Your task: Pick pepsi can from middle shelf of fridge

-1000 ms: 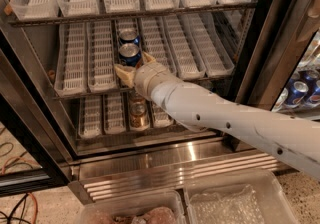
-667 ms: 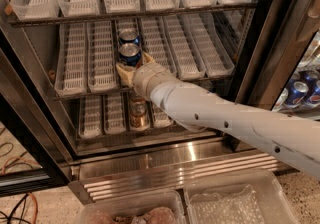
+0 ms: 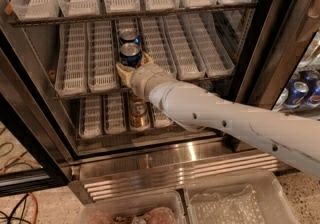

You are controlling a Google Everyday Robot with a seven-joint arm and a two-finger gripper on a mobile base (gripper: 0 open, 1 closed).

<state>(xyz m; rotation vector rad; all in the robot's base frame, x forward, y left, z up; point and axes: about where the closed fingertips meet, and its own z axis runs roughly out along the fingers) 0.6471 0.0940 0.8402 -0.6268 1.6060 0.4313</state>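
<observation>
The fridge [image 3: 150, 160] stands open in front of me. On its middle shelf [image 3: 75, 58], a blue pepsi can [image 3: 130, 52] with a silver top stands in the third lane tray from the left. A second blue can [image 3: 129, 35] stands right behind it. My gripper [image 3: 134, 66], tan at the tip of a pale grey arm [image 3: 225, 120], reaches in from the right. It sits at the lower front of the front pepsi can and hides the can's base.
A gold-brown can [image 3: 139, 114] stands on the lower shelf under my arm. More blue cans [image 3: 298, 91] show behind the glass at right. The dark door frame [image 3: 255, 48] is close to my arm. Two clear bins [image 3: 235, 200] lie on the floor in front.
Almost nothing differs. The gripper stays at the front pepsi can, and the cans have not moved.
</observation>
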